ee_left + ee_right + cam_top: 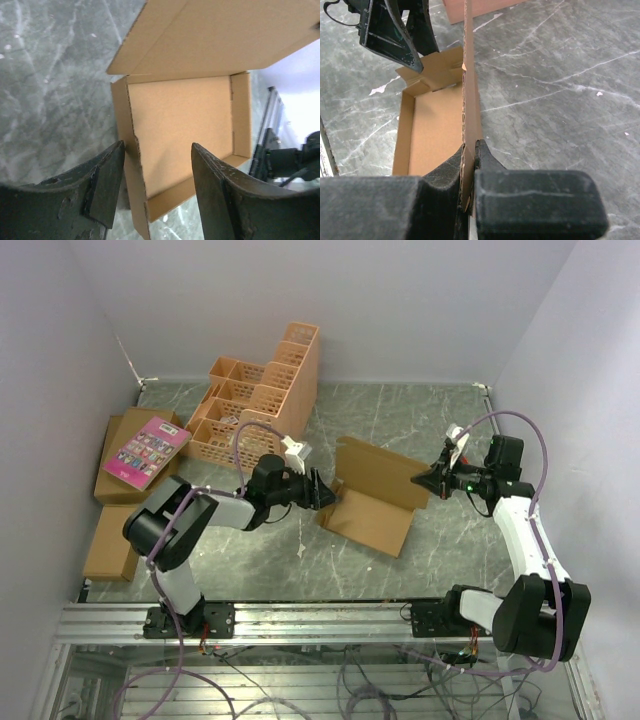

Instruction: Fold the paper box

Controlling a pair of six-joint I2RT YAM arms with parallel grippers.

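The paper box (372,510) is a shallow brown cardboard tray on the marble table, with its lid flap standing up along the far side. My right gripper (428,480) is shut on the right end of that flap, and the right wrist view shows the cardboard edge pinched between the pads (470,146). My left gripper (326,494) is open at the box's left end. In the left wrist view its fingers (157,146) stand apart, with the box's left side wall (134,150) between them and the tray floor (185,125) beyond. The left gripper (400,30) also shows at the top of the right wrist view.
An orange plastic lattice crate (262,395) stands at the back left. A pink book (147,451) lies on a closed brown carton (112,475), and another carton (110,543) lies nearer along the left wall. A metal rail (320,620) runs along the near edge.
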